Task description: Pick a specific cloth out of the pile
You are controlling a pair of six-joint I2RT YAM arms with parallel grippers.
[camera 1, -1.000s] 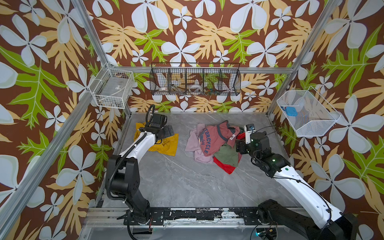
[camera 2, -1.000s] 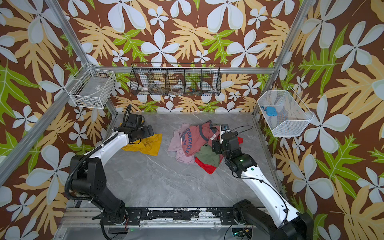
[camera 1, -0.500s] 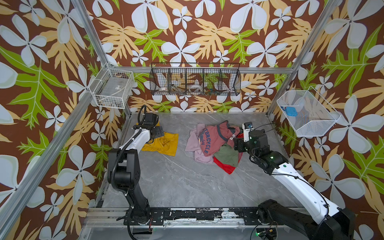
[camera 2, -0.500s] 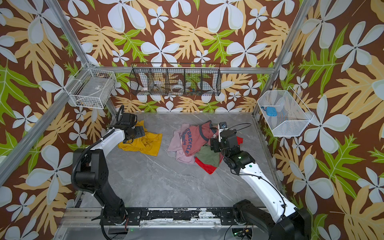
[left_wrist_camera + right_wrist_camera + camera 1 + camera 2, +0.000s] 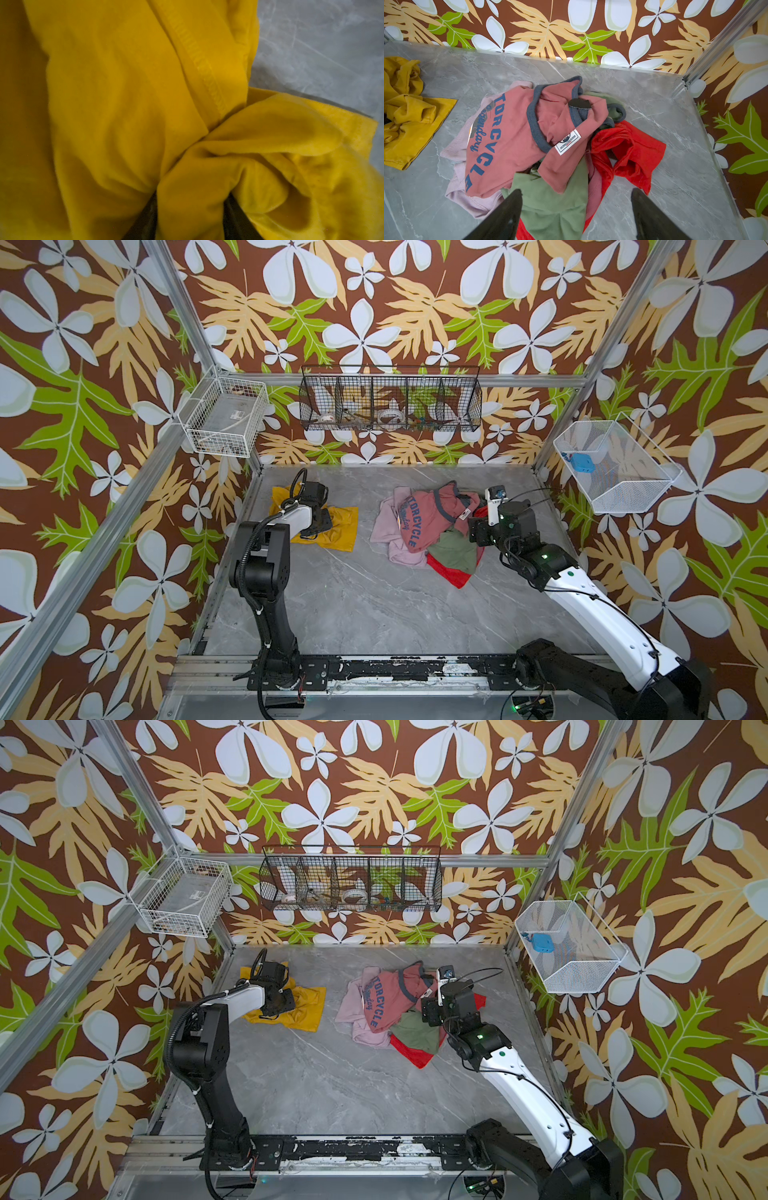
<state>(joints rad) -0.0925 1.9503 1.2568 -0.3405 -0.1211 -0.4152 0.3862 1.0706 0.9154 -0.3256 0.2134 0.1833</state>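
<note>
Hanging basket (image 5: 633, 489), blue object (image 5: 581, 461) inside, cloth (image 5: 340, 531) outside

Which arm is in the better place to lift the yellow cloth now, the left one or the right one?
Left. The left gripper sits on the yellow cloth, with a fold pinched between its fingers. The right gripper hangs open over the pile, apart from that cloth.
</note>
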